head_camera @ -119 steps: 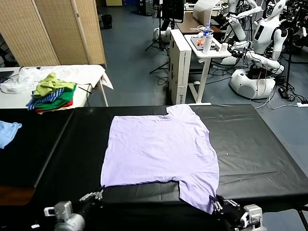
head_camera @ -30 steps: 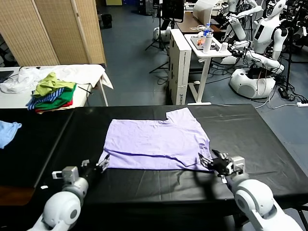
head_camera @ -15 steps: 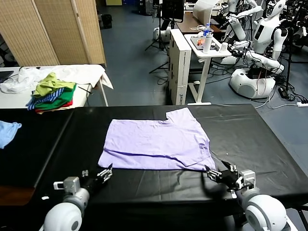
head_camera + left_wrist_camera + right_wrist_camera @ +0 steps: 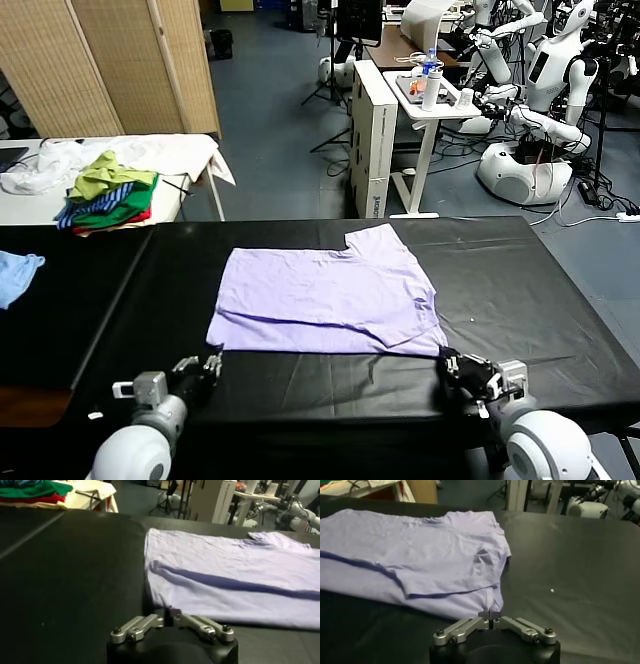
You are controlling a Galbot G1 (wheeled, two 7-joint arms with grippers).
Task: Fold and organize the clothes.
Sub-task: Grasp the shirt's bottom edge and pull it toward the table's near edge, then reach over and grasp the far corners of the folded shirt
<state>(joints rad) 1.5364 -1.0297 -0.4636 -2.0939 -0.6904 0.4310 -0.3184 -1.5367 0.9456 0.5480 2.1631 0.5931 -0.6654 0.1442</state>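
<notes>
The pale lilac T-shirt lies folded in half on the black table, with its folded-over layer ending in a darker line. It also shows in the left wrist view and the right wrist view. My left gripper is low at the shirt's near left corner. Its jaws are shut right at the fabric's edge, and no cloth shows between them. My right gripper is at the near right corner. It is shut on a drawn-out tip of the hem.
A side table at the back left holds a green, blue-striped and red garment pile and white cloth. A small light blue cloth lies at the table's far left. Other robots and a white stand are behind the table.
Since four seconds ago the flat shirt has been folded in half. In the last second both grippers drew back toward the near edge, and the right one closed on the shirt's right corner.
</notes>
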